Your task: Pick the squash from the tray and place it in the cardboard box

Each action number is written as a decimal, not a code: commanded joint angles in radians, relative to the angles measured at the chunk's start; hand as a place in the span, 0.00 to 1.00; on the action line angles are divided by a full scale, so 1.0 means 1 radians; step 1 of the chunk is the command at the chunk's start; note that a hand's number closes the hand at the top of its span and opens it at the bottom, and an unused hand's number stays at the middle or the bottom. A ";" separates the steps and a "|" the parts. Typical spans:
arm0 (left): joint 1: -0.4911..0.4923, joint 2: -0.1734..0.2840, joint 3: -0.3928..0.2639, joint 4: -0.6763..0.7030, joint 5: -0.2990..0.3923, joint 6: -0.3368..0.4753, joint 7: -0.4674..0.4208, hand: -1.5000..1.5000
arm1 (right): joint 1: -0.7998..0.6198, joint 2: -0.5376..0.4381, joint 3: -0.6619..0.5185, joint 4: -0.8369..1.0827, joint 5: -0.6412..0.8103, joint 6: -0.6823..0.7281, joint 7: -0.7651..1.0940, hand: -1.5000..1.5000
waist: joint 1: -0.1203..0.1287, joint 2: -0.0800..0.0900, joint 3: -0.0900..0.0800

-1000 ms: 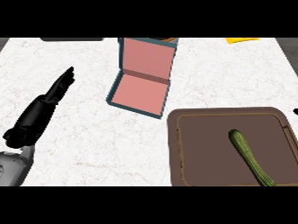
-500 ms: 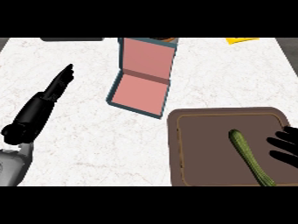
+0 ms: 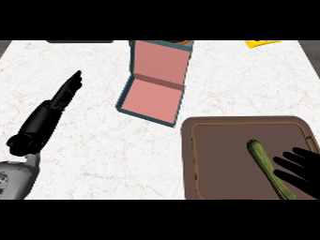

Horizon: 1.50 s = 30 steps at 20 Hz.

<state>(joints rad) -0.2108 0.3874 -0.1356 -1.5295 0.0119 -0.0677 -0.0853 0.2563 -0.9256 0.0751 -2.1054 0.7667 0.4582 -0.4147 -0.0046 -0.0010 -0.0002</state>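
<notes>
- The white marbled counter (image 3: 93, 140) carries everything.
- A brown tray (image 3: 217, 159) sits at the counter's near right corner.
- The cardboard box (image 3: 155, 84), teal outside and pink inside, lies open near the far edge, just beyond the tray's far left corner.
- The left hand (image 3: 64, 91) lies over the counter's left side, fingers straight and together, holding nothing.
- The right hand (image 3: 313, 173) hovers over the tray's right edge, fingers spread apart, just beside the squash.
- The green squash (image 3: 270, 168) lies lengthwise on the tray's right half.
</notes>
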 commanded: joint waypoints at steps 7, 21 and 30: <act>-0.067 -0.049 0.054 0.020 -0.042 -0.041 0.051 0.50 | -0.059 0.155 0.034 0.047 0.183 0.012 -0.002 0.00 | 0.001 0.001 0.000; 0.013 -0.076 0.115 -0.009 -0.073 -0.122 0.002 0.50 | -0.141 0.285 0.073 0.238 0.381 -0.031 -0.091 0.00 | 0.005 0.001 0.000; -0.029 -0.107 0.129 0.073 -0.122 -0.138 -0.040 0.50 | -0.118 0.346 0.047 0.358 0.469 -0.153 -0.126 0.00 | 0.000 0.002 0.000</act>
<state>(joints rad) -0.2161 0.2990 -0.0043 -1.5215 -0.0845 -0.1995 -0.0859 0.1390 -0.5971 0.1551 -1.8200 1.2113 0.3829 -0.5108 -0.0016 -0.0001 0.0001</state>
